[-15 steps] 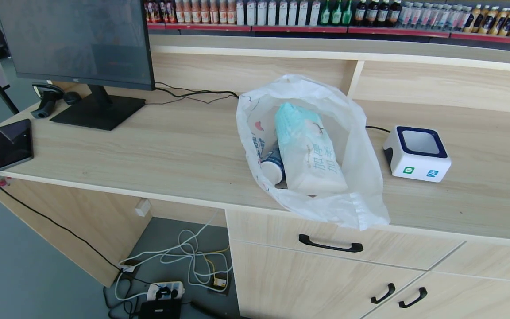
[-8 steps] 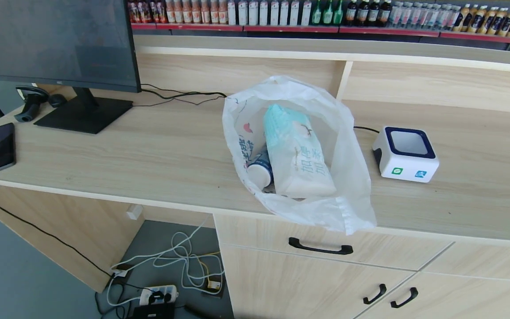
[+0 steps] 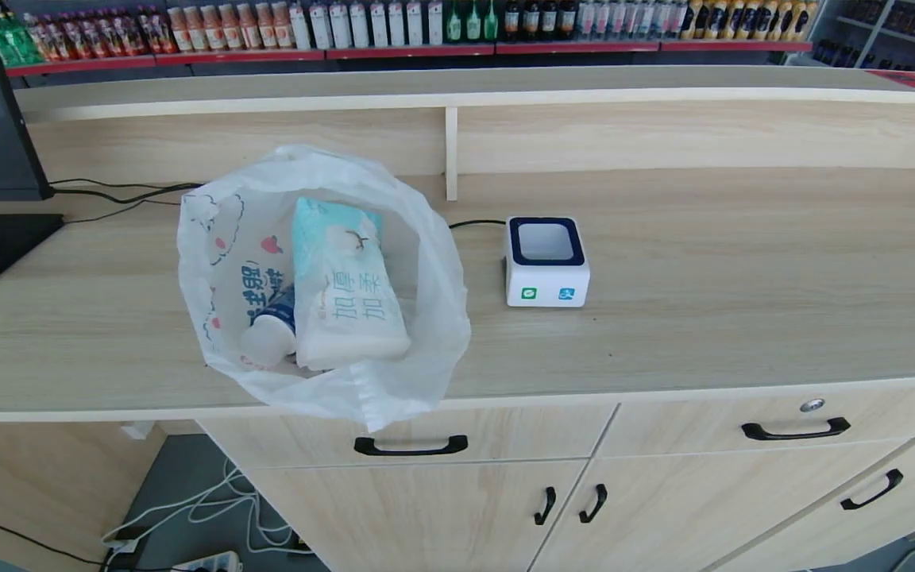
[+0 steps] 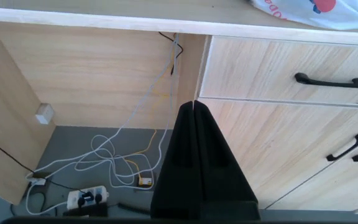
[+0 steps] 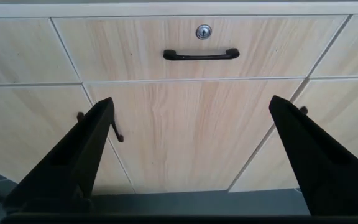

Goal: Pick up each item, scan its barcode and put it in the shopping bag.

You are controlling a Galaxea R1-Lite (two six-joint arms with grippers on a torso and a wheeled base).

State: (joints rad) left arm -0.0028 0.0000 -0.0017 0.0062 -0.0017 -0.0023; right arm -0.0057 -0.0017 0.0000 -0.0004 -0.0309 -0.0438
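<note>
On the counter (image 3: 704,302), the shopping bag (image 3: 440,334) holds a tissue pack (image 3: 346,294) and bottle (image 3: 268,338); we judge it light, soft and slippery, best gathered at its rim. Below, our left gripper (image 4: 194,107) is pinched empty, our right gripper (image 5: 191,102) spread wide.

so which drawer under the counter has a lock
The top drawer right of the bag: a round silver lock above its handle; others have none.
</note>
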